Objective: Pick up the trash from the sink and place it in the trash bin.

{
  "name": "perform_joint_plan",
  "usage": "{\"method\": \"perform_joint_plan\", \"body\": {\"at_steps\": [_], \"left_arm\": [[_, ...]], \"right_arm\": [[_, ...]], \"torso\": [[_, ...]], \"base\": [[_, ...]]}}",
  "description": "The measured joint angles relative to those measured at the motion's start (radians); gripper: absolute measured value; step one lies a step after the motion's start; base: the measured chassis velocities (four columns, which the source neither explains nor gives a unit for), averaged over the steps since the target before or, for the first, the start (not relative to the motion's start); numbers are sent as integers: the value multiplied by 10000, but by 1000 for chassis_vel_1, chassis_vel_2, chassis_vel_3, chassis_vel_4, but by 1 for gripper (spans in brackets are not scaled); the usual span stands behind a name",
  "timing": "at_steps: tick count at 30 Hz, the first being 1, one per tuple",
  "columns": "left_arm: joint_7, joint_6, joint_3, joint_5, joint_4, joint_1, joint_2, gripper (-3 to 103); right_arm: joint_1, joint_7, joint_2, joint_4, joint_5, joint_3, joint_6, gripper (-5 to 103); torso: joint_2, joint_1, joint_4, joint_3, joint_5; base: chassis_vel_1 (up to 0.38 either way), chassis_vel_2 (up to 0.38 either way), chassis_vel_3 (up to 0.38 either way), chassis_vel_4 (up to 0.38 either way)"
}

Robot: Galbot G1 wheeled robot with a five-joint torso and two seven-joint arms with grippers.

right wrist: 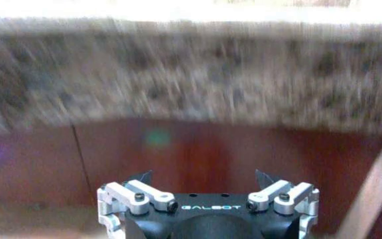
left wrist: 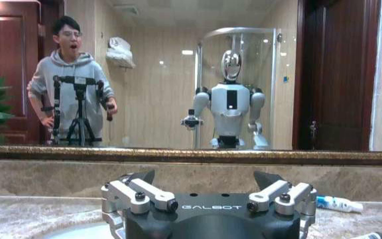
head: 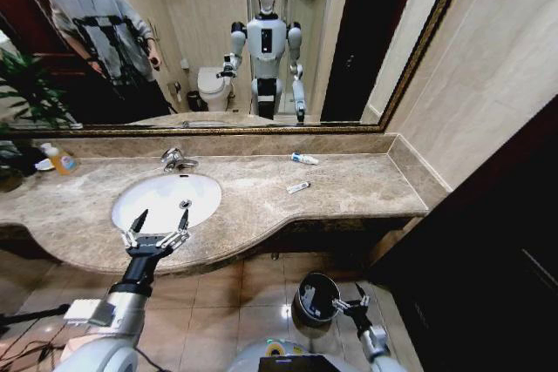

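The white oval sink point(head: 157, 202) is set in the beige marble counter, with a chrome tap point(head: 177, 160) behind it. Two bits of trash lie on the counter right of the sink: a white tube with a blue cap point(head: 304, 158) point(left wrist: 337, 203) near the wall, and a smaller piece point(head: 298, 187) point(left wrist: 370, 235) closer to me. My left gripper point(head: 157, 226) point(left wrist: 204, 178) hovers open over the sink's front rim, holding nothing. The trash bin point(head: 316, 300) stands on the floor under the counter edge. My right gripper point(head: 353, 298) point(right wrist: 203, 177) is low beside the bin, open and empty.
An orange-yellow soap bottle point(head: 59, 158) stands at the counter's far left beside a plant point(head: 22, 102). A large mirror point(head: 261, 41) covers the wall behind. Dark wood panels point(head: 488, 241) close the right side. In the right wrist view the counter's edge point(right wrist: 191, 74) sits above a cabinet front.
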State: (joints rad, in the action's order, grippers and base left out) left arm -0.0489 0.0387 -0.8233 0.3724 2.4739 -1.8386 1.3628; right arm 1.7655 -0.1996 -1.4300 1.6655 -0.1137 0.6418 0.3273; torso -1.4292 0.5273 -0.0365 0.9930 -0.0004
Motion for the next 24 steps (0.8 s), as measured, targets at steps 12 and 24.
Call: {"method": "perform_joint_plan", "body": {"at_steps": [12, 24], "left_arm": [[1, 0, -1, 0, 0, 0, 0, 100], [0, 0, 0, 0, 0, 0, 0, 100]], "right_arm": [[769, -748, 5, 4259, -74, 349, -1238, 100], [-3151, -618, 2810, 3899, -1826, -308, -3633, 100]], "torso": [[0, 1, -1, 1, 2], [1, 3, -3, 3, 6]], "base": [[0, 0, 0, 0], [0, 0, 0, 0]]}}
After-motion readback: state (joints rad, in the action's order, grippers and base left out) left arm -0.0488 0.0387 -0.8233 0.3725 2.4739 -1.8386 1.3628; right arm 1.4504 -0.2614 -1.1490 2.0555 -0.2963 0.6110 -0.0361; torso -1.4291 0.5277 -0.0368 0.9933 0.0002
